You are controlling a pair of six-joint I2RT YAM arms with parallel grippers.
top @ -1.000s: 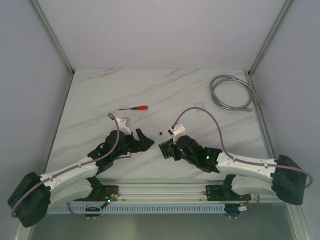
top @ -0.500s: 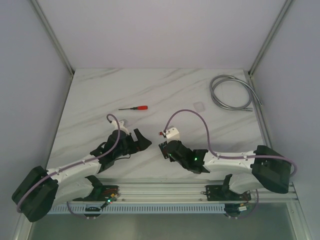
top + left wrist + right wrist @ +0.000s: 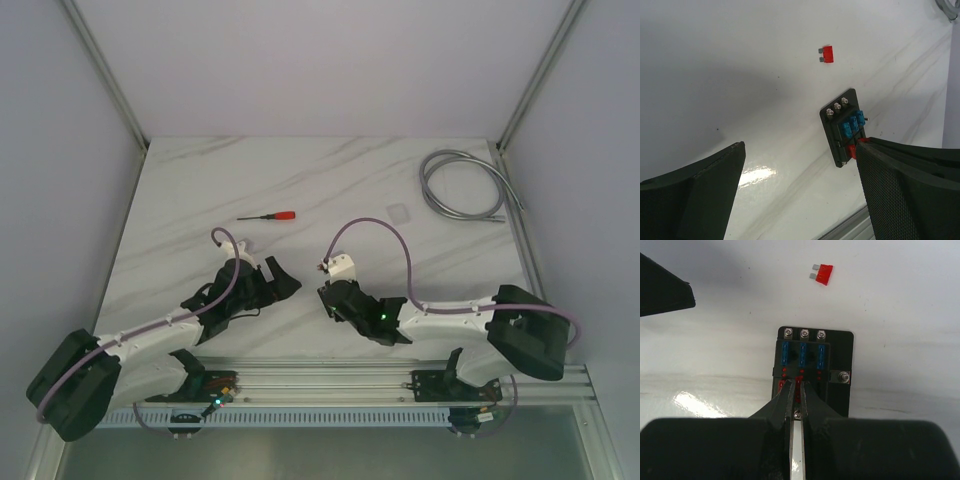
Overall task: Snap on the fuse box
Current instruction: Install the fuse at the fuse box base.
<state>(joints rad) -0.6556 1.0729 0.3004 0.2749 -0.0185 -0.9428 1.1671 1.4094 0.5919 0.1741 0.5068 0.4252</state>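
The fuse box is a flat black block lying on the marble, with three blue fuses in its far row and red ones nearer me; it also shows in the left wrist view. My right gripper is down on its near half, shut on a red fuse in the middle slot. From above, that right gripper covers most of the fuse box. My left gripper is open and empty just left of the box, its fingers spread wide over bare table.
A loose red fuse lies just beyond the box. A small clear lid sits farther back to the right, a red-handled screwdriver at back left, and a coiled grey cable in the back right corner.
My right arm has swung its elbow and rear links leftward and farther back, with the gripper nudged onto the fuse box and still shut. The left arm has barely shifted.
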